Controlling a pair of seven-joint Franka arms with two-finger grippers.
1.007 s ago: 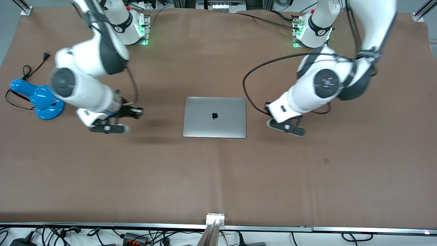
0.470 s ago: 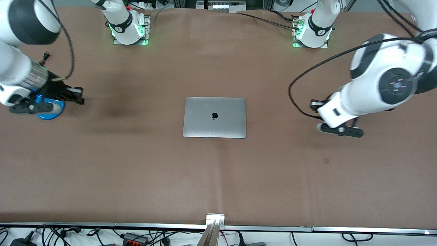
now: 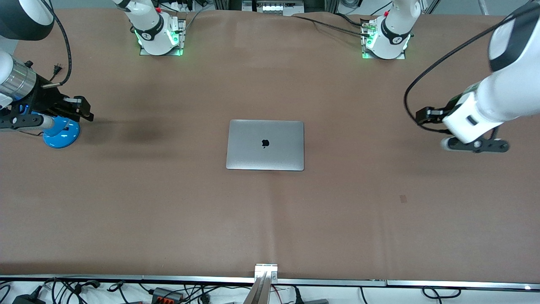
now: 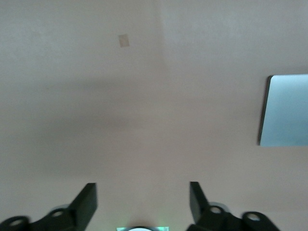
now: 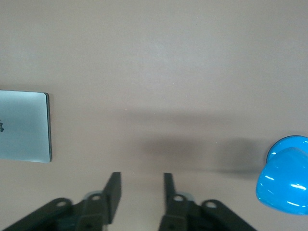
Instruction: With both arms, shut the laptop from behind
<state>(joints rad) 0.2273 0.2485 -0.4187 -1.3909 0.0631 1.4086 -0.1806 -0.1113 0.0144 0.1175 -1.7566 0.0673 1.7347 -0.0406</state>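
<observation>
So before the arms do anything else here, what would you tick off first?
1. Laptop lid shut flat, logo up: ok.
2. Laptop sits free, nothing touching it: ok.
3. Left hand open and empty, over bare table toward the left arm's end: ok.
4. Right hand empty, fingers apart, above the table beside the blue lamp: ok.
5. Right hand has room above the lamp: ok, though they overlap in the front view.
6. Lamp cord out of the right arm's way: cannot tell.

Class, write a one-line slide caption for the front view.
Closed laptop lies mid-table; left end effector and right end effector hang apart over the table's ends.
</observation>
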